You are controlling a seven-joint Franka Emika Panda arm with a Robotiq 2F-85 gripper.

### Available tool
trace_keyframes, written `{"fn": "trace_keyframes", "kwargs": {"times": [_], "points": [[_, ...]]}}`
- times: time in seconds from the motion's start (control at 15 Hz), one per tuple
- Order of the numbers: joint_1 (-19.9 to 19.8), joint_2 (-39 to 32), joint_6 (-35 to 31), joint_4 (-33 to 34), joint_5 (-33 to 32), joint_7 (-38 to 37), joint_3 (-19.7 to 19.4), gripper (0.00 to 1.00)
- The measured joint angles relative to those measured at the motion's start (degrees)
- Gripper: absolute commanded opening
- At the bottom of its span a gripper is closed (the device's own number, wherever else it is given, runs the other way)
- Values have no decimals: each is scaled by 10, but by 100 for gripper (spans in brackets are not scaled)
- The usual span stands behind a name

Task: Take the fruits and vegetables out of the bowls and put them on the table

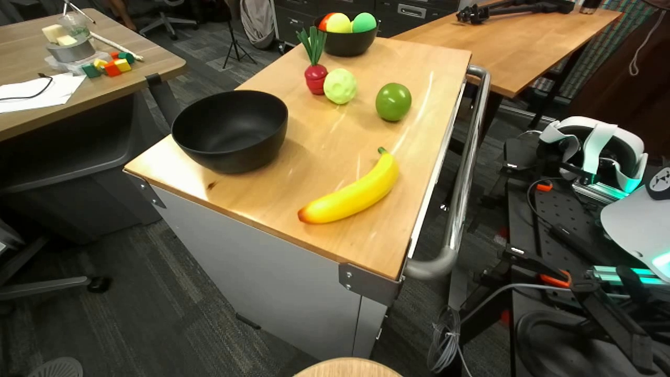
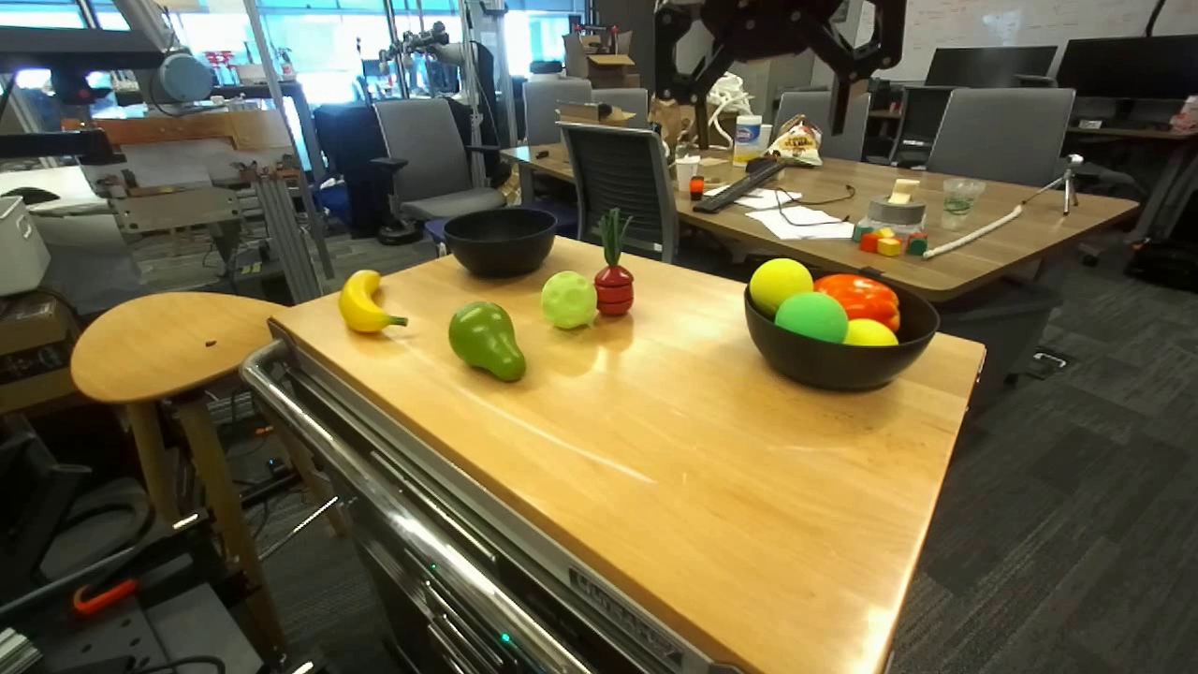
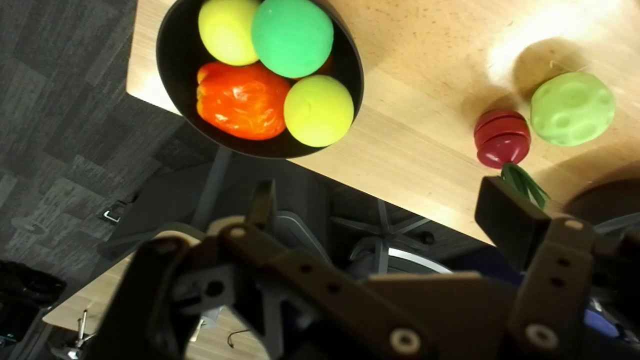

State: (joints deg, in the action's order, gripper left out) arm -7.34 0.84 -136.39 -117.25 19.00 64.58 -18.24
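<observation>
In an exterior view, the rectangular worktop (image 2: 674, 487) of glossy pale wood has its broadest open room near and right, where bare wood runs out to the right edge and to the near edge, lined by a shiny metal bar handle (image 2: 402, 520). A round matte black bowl (image 2: 496, 257) stands near the far left corner; a second round black bowl (image 2: 828, 372), holding produce, stands close to the far right corner: two bowls. A curved yellow banana (image 2: 360, 307) lies just beside the left edge, with bare wood between it and a green pear-shaped fruit (image 2: 485, 339). Farther in, a pale green dimpled round fruit (image 2: 569, 300) sits just beside a red layered vegetable (image 2: 614, 288) with green leaves; whether they touch I cannot tell. That counts four pieces on the wood. The produce bowl shows four: two yellow balls (image 2: 781, 284), one mint-green ball (image 2: 810, 318) and one shiny red-orange pepper (image 2: 858, 298); a red patch (image 3: 326, 65) beneath the green ball is too covered to name. The gripper (image 2: 770, 117) hangs above bowl height, fingers spread wide apart.
</observation>
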Motion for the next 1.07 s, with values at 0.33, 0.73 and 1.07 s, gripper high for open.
{"fn": "trace_keyframes", "kwargs": {"times": [0.33, 0.73, 1.07], "points": [[-15, -38, -2, 3, 85, -1, 15, 100], [-41, -128, -53, 44, 115, -44, 56, 100], [-50, -193, -94, 87, 79, -135, 82, 100]]}}
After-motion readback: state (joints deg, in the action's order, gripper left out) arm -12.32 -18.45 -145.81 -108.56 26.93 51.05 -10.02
